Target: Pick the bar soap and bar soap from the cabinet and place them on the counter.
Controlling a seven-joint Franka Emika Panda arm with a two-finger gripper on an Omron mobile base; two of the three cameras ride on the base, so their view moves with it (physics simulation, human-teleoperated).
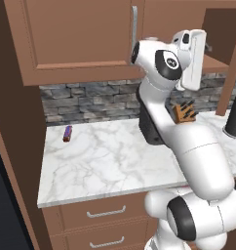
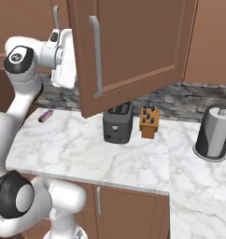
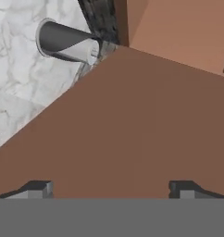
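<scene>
Neither bar soap is in view. The cabinet [image 1: 76,39] hangs above the counter [image 1: 110,161], and its right door [image 2: 133,46] is swung open. My white hand [image 1: 194,61] is raised at the cabinet opening, just left of that open door. In the hand view my gripper [image 3: 110,190] is open with nothing between its fingertips [image 3: 37,190]. A plain brown cabinet surface [image 3: 132,129] lies close ahead of it; I cannot tell whether it is the shelf or the door. Part of the inner shelf [image 1: 215,64] shows past the hand.
On the counter stand a dark toaster [image 2: 117,123], a knife block [image 2: 149,122] and a paper towel holder [image 2: 213,133]. A small purple-and-red stick [image 1: 67,133] lies at the back left. Brown drawers [image 1: 106,212] sit under the counter edge. The open door's handle [image 2: 95,56] juts near my hand.
</scene>
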